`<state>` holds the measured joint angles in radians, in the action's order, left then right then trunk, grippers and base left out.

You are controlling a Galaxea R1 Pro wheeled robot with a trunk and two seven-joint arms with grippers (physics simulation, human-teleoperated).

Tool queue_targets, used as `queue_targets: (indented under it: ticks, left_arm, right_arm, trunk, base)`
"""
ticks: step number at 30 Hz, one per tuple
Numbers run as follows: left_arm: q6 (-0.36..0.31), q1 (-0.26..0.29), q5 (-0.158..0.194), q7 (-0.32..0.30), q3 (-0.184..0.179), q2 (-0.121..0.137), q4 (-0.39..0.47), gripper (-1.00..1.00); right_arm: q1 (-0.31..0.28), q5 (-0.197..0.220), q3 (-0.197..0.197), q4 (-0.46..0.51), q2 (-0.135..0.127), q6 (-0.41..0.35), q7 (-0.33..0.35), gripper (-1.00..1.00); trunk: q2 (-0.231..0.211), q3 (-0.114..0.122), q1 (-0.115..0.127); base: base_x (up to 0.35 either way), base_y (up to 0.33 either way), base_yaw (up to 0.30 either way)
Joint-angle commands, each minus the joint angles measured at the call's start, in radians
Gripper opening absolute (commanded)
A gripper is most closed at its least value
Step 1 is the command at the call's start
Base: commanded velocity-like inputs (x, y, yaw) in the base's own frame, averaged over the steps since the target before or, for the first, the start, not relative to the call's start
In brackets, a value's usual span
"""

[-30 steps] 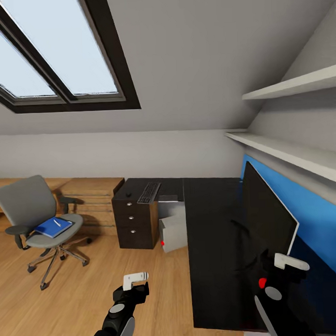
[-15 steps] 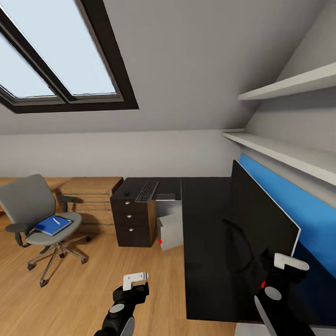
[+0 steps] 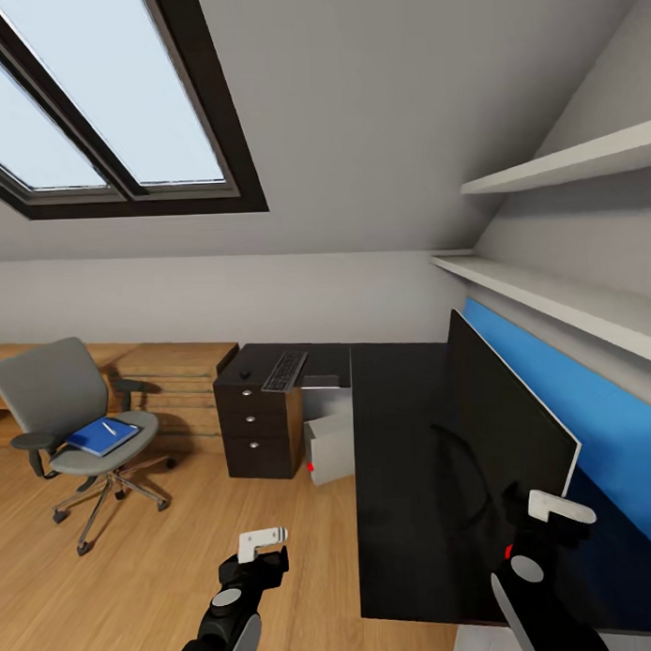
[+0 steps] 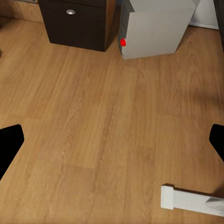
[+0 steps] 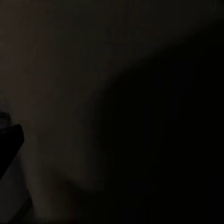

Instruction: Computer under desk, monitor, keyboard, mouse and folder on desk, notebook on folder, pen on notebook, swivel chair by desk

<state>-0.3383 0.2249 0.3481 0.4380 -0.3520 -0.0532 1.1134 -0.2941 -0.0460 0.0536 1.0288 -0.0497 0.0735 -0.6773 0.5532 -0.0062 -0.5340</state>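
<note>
Left gripper (image 3: pixel 263 544): arm low over the wooden floor (image 3: pixel 165 575), fingers spread, holding nothing. Right gripper (image 3: pixel 557 510): raised over the long black tabletop (image 3: pixel 396 473) beside the wide black monitor (image 3: pixel 507 422); spread or closed cannot be told.

Left wrist view: silver-grey computer tower (image 4: pixel 156 28) with red button, under the tabletop edge.

Head view: black keyboard (image 3: pixel 285 370); bright blue folder (image 3: pixel 102 436) on the grey swivel chair (image 3: pixel 71 419).

Scene unchanged from half a second earlier.

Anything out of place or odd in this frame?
Yes: the folder, with the pen on it, lies on the swivel chair seat, and the keyboard lies far from the monitor.
</note>
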Motion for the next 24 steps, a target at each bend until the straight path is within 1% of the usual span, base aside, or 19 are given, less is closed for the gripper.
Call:
queue_targets:
  ticks: [1, 12, 24]
  left_arm:
    - [-0.002, 0.001, 0.009, 0.008, -0.002, 0.0, 0.001, 1.0]
    - [-0.002, 0.001, 0.009, 0.008, -0.002, 0.001, 0.002, 1.0]
    - [-0.002, 0.001, 0.009, 0.008, -0.002, 0.001, 0.002, 1.0]
  right_arm:
    - [0.0, -0.005, 0.0, -0.001, 0.0, 0.002, -0.002, 1.0]
    - [0.0, -0.005, 0.0, -0.002, 0.002, 0.02, -0.001, 1.0]
    - [0.0, -0.005, 0.0, -0.003, 0.001, 0.022, -0.001, 1.0]
  trunk:
    - [0.001, -0.001, 0.0]
    - [0.001, -0.001, 0.0]
    - [0.001, -0.001, 0.0]
  base:
    - [0.0, 0.0, 0.0]
    - [0.0, 0.0, 0.0]
    - [0.0, 0.0, 0.0]
